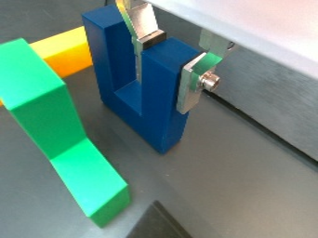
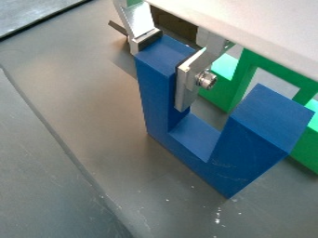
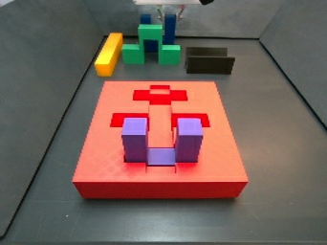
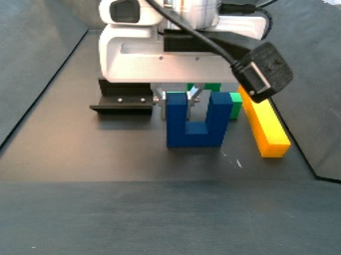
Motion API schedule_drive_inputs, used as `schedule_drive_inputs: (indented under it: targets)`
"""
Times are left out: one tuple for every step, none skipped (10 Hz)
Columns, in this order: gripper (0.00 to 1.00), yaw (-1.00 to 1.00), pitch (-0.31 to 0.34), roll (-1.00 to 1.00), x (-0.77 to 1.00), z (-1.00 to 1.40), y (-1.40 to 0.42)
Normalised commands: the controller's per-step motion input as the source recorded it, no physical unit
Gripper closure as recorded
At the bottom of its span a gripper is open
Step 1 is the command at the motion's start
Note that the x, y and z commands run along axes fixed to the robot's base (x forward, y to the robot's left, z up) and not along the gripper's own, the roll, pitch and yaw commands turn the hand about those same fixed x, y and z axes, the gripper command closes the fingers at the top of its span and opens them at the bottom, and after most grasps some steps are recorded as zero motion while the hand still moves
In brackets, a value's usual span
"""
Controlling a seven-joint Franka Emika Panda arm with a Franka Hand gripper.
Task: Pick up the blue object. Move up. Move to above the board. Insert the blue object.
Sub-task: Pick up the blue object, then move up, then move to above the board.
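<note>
Right now your gripper (image 1: 176,58) has its silver plates clamped on one upright prong of the blue object (image 1: 134,84), which stands on the floor just beside the green stepped block (image 1: 56,130). Expect it rigid, light, maybe slick; grip that prong squarely.

Dark grey matte table (image 3: 274,144), my working floor. Pale grey walls (image 3: 38,57) slope up on both sides and at the far end in a side view. Thin seam line (image 1: 267,130) crosses the floor in a wrist view. Small white specks (image 2: 168,200) on the surface. Light even and soft. My tool (image 1: 172,58) sits low at the far end.
</note>
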Motion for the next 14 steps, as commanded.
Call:
schedule_drive_inputs:
  targets:
    - [1.0,0.0,0.0,0.0,0.0,0.0,0.0]
    - [1.0,0.0,0.0,0.0,0.0,0.0,0.0]
    - [1.0,0.0,0.0,0.0,0.0,0.0,0.0]
    - [1.0,0.0,0.0,0.0,0.0,0.0,0.0]
    - [1.0,0.0,0.0,0.0,0.0,0.0,0.0]
    - [1.0,0.0,0.0,0.0,0.0,0.0,0.0]
    - [1.0,0.0,0.0,0.0,0.0,0.83,0.0]
    - [1.0,0.02,0.029,0.0,-0.05,0.77,0.03]
    - [1.0,0.02,0.038,0.04,-0.06,0.51,0.02]
    - [1.0,0.02,0.022,0.08,-0.01,0.23,0.0]
    - [1.0,0.0,0.0,0.0,0.0,1.4,0.0]
    - [1.0,-0.01,0.013,-0.03,-0.02,1.4,0.0]
    - [1.0,0.0,0.038,0.01,-0.04,1.4,-0.01]
    - [1.0,0.0,0.029,0.01,-0.01,1.4,-0.01]
